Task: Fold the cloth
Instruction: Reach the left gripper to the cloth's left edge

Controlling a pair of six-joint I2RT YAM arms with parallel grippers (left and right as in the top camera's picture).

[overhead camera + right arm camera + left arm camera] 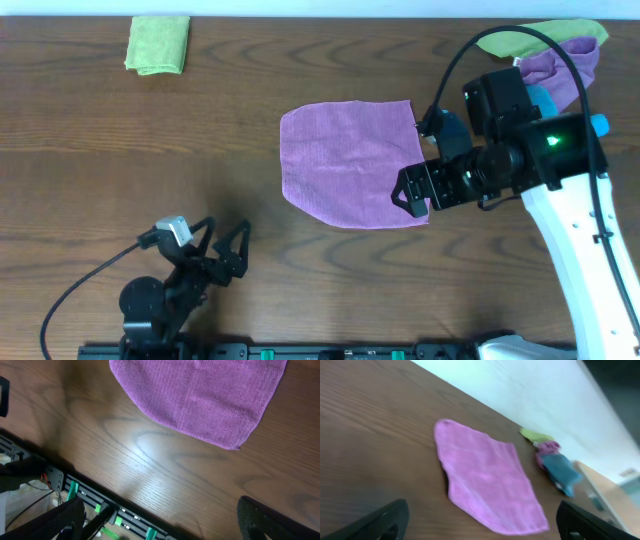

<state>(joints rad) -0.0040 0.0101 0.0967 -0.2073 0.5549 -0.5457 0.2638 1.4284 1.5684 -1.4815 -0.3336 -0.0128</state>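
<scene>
The violet-purple cloth (350, 165) lies spread flat in the middle of the table, one layer, its left corners rounded. My right gripper (412, 190) hovers open over the cloth's front right corner. In the right wrist view the cloth (200, 395) fills the top, and its corner ends short of the dark fingers (270, 520), which have only bare wood between them. My left gripper (215, 240) stands open near the table's front left, well away from the cloth. From the left wrist the cloth (485, 477) lies ahead, between the wide-apart fingertips (387, 520).
A folded lime-green cloth (158, 43) lies at the back left. At the back right is a heap of a green cloth (525, 38), a purple cloth (568, 62) and a blue cloth (560, 472). A black rail with green clips (100, 505) runs along the table's front edge.
</scene>
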